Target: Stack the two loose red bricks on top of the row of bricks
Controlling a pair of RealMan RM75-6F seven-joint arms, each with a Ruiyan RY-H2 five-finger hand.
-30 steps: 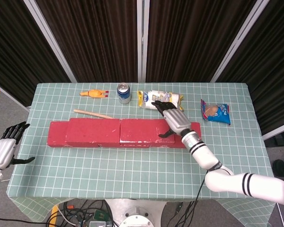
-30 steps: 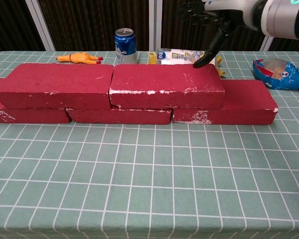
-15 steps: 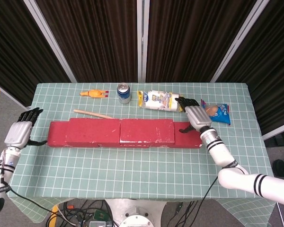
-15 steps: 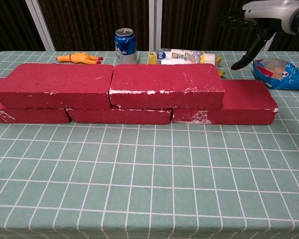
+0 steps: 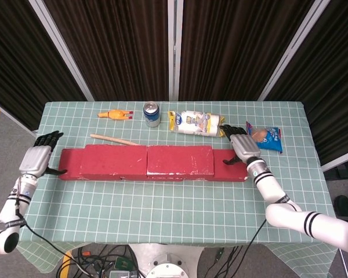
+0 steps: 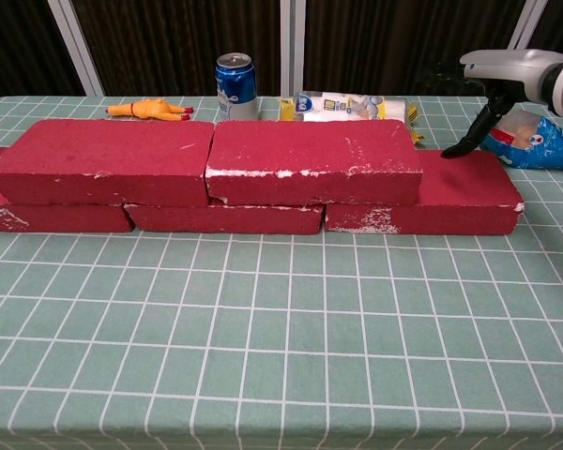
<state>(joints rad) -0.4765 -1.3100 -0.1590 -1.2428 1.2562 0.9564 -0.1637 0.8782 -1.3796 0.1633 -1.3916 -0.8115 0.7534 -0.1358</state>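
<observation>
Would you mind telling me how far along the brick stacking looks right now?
Both upper bricks already lie on the bottom row. Nothing is held: the right robot hand hovers by the row's right end, the left robot hand by its left. Both hands are moving down and in toward the bricks.

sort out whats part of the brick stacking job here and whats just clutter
Job: two upper bricks, bottom brick row, left hand, right hand.

Clutter: soda can, rubber chicken, wooden stick, white packet, blue snack bag.

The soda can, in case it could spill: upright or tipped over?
Upright: the soda can stands on its base behind the bricks, its top rim level and facing up.
</observation>
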